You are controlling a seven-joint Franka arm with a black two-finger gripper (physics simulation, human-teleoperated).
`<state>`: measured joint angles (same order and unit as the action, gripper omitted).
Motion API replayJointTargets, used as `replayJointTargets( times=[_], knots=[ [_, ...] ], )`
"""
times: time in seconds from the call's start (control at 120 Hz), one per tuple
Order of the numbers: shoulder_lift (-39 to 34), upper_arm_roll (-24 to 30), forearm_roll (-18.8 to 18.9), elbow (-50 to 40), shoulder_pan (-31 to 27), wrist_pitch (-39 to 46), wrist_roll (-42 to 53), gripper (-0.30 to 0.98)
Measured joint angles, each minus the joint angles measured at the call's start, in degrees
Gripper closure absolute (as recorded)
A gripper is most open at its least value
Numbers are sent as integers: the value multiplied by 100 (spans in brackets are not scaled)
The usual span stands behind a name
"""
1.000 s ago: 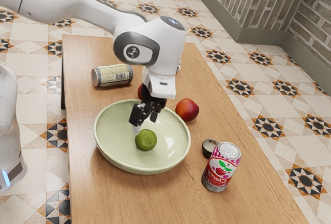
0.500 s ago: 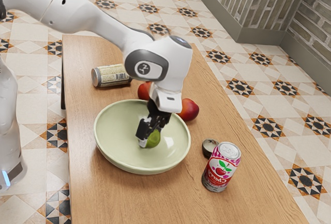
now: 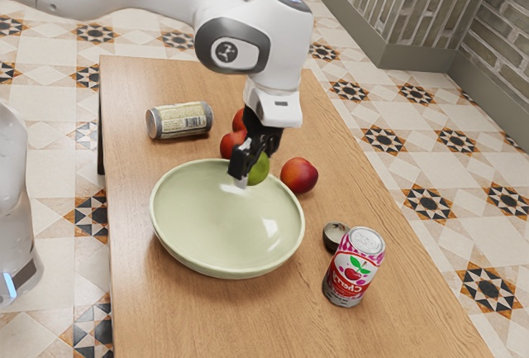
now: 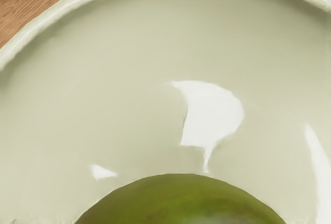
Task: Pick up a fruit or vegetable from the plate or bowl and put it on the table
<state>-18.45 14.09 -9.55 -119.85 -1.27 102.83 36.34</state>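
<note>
Lime [image 3: 259, 170] seemingly above bowl rim [image 3: 227, 273].

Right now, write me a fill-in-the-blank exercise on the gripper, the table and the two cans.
The colour of the fruit held by the gripper is ____.
The table under the bowl is made of ____.
The cream-labelled can is lying on its ____.
The red-and-white can is not lying down but standing ____.

Missing words: green; wood; side; upright.

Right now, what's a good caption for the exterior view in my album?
The end effector holds a green fruit above a pale green bowl.
</note>
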Motion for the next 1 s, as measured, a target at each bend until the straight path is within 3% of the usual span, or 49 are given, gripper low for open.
replayJointTargets(
  times=[0.092,0.142,0.367,0.567,0.75,1.0],
  knots=[
    [-115,328,83,49,7,-253,-192,38],
    [-135,178,120,59,10,-355,-285,37],
    [324,-2128,870,960,-65,-630,-766,34],
    [1191,-3380,1295,2044,-105,-830,-1425,33],
    [2281,-3582,1356,2665,-631,-793,-1956,34],
    [2870,-3591,1239,2676,-1169,-654,-2459,33]
  ],
)
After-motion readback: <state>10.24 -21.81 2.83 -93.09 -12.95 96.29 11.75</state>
